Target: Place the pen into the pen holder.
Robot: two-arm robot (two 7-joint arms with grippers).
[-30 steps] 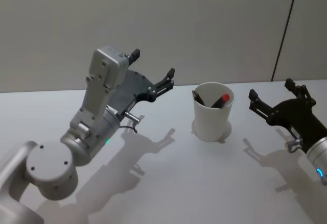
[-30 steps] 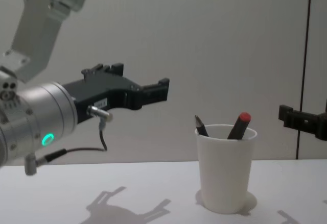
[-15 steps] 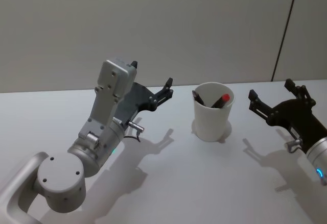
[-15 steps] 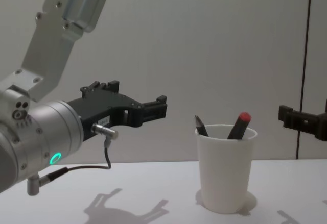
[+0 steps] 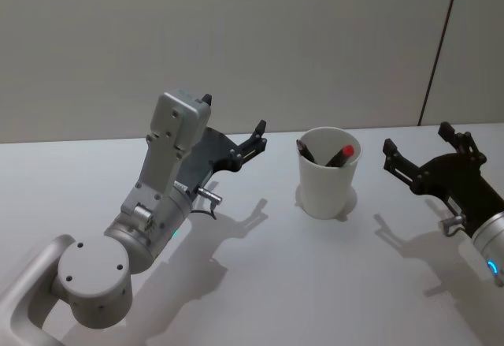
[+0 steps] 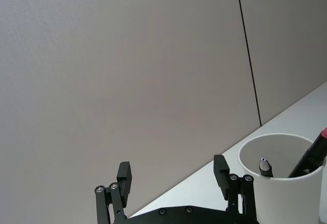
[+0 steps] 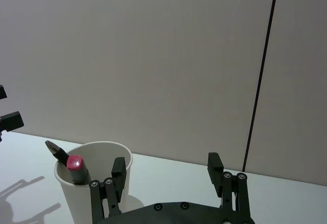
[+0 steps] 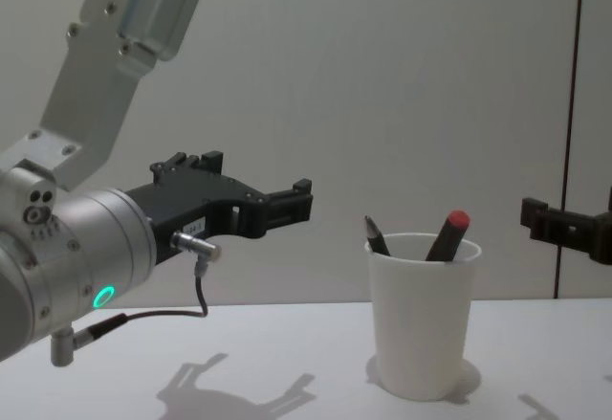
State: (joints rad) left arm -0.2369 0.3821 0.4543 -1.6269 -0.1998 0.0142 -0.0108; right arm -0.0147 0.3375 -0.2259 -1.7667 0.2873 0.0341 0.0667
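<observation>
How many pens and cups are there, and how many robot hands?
Pens: 2, a red-capped pen and a dark pen, both inside the cup
Cups: 1, the white pen holder
Grippers: 2, left gripper and right gripper, both open and empty
Total: 5

no readable text, labels or numbers

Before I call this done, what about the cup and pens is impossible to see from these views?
- Lower parts of both pens, every view: hidden by the pen holder wall.
- Holder's base, left wrist view: cut off by the frame edge.
- Holder's base, right wrist view: cut off by the frame edge.
</observation>
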